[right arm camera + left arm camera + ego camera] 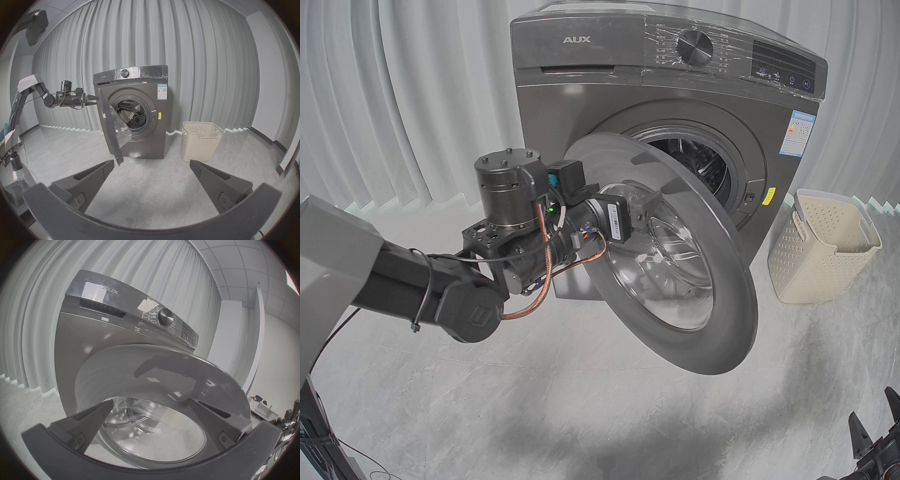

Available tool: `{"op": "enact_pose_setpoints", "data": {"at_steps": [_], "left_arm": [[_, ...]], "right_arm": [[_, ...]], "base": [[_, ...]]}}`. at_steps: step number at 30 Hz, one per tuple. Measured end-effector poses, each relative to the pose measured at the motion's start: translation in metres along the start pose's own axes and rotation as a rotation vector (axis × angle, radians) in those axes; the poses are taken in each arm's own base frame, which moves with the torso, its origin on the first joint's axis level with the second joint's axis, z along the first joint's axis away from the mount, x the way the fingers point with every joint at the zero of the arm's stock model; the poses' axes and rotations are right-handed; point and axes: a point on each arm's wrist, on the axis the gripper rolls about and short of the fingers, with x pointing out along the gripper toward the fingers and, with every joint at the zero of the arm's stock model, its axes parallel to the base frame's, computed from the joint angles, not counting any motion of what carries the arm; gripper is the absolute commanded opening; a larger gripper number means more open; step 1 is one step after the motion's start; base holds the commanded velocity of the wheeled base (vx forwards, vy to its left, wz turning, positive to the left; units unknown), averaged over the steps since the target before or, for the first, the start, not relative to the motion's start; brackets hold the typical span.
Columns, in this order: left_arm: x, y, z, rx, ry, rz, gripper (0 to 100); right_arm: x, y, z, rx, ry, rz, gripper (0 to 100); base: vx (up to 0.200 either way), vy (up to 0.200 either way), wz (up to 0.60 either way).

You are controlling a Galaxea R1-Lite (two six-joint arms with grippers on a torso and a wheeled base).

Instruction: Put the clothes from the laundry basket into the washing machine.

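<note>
Dark cloth, the clothes (137, 120), sits heaped low in the drum of the washing machine (581, 106). The cream laundry basket (800, 262) on the floor near the machine's right side looks empty, so I'd judge the loading done and closing next. The round door (700, 325) stands swung wide.

The left end effector (640, 209) is up by the door's outer face near the top rim. It is released, fingers (93, 415) spread wide with nothing between them; whether they touch the door I can't tell. What worries me is a push on that glossy, bulging face: the tips could skid off the curve, or the door could swing only partway and fail to latch. A fold of cloth near the drum's lip might also catch in the seal.

The left arm is stretched out, forearm nearly level, wrist pointed at the door. The right end effector (150, 175) hangs low and well back from the machine, released too, holding nothing.
</note>
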Motion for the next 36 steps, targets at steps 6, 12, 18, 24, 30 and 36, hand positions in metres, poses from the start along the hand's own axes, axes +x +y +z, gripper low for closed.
{"op": "enact_pose_setpoints", "data": {"at_steps": [6,12,18,24,30,36], "left_arm": [[0.023,0.0,0.0,-0.002,-0.017,0.0,100],[0.048,0.003,0.004,-0.018,-0.047,0.05,100],[0.064,0.007,0.005,-0.064,-0.077,0.106,100],[0.052,0.005,-0.001,-0.073,-0.02,0.102,100],[0.006,-0.003,-0.011,-0.068,0.106,0.079,100],[-0.064,-0.009,-0.002,-0.051,0.172,0.064,100]], "right_arm": [[0.0,0.0,0.0,0.0,0.0,0.0,100],[0.0,0.0,0.0,0.0,0.0,0.0,100],[0.0,0.0,0.0,0.0,0.0,0.0,100],[0.0,0.0,0.0,0.0,0.0,0.0,100],[0.0,0.0,0.0,0.0,0.0,0.0,100],[0.0,0.0,0.0,0.0,0.0,0.0,100]], "base": [[0.0,0.0,0.0],[0.0,0.0,0.0],[0.0,0.0,0.0],[0.0,0.0,0.0],[0.0,0.0,0.0],[0.0,0.0,0.0]]}}
